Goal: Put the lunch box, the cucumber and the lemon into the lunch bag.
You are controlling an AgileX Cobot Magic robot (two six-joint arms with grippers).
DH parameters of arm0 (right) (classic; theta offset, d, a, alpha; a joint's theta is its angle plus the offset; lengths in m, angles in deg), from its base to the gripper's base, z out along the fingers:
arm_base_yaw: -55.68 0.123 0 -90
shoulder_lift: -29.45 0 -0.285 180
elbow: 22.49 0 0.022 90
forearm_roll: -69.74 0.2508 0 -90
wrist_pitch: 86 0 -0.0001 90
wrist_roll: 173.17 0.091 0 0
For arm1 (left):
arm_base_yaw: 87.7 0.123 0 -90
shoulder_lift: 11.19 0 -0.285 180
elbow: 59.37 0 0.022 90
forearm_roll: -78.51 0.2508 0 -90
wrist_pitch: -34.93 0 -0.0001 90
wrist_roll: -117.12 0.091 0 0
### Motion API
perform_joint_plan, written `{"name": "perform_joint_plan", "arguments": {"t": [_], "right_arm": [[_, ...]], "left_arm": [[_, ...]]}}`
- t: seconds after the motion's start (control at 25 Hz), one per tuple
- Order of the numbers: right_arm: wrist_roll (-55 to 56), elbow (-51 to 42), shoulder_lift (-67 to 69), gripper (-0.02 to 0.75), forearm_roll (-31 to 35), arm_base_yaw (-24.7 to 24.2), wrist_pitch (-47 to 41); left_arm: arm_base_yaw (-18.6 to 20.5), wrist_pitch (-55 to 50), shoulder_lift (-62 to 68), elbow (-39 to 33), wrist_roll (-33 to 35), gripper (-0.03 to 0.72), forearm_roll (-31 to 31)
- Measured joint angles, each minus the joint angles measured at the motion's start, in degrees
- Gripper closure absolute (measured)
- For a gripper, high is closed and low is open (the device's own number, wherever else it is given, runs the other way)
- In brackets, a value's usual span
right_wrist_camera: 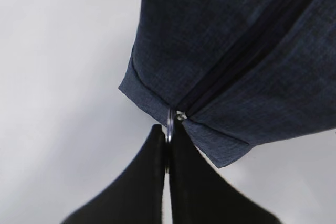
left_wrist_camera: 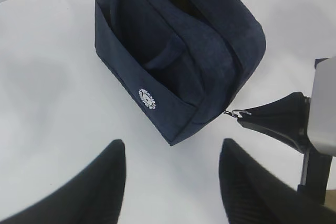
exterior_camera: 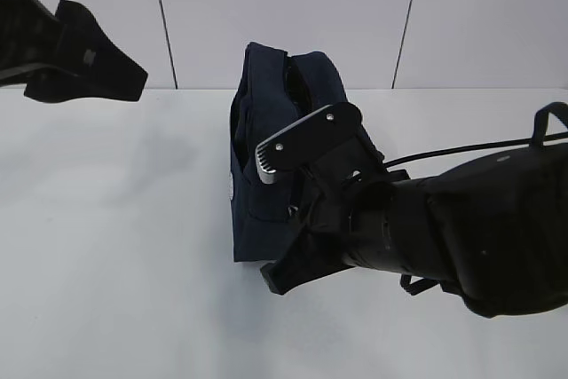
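The lunch bag (exterior_camera: 266, 157) stands at the middle of the exterior view on the white table (exterior_camera: 115, 246), its long axis running from the lower centre up toward the back wall (zipper along the top). The right gripper (right_wrist_camera: 167, 140) has its fingers pressed together, pinching the silver ring pull (right_wrist_camera: 170, 121) at the bag's near corner. The left gripper (left_wrist_camera: 170, 182) hangs above with fingers spread, holding nothing.
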Motion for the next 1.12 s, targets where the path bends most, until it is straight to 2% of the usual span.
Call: {"name": "perform_joint_plan", "arguments": {"t": [0.64, 1.12], "right_arm": [[-0.35, 0.00, 0.00, 0.717, 0.00, 0.00, 0.04], [-0.35, 0.09, 1.62, 0.717, 0.00, 0.00, -0.78]], "left_arm": [[0.00, -1.34, 0.00, 0.00, 0.00, 0.297, 0.00], [0.00, -1.37, 0.00, 0.00, 0.00, 0.332, 0.00]]}}
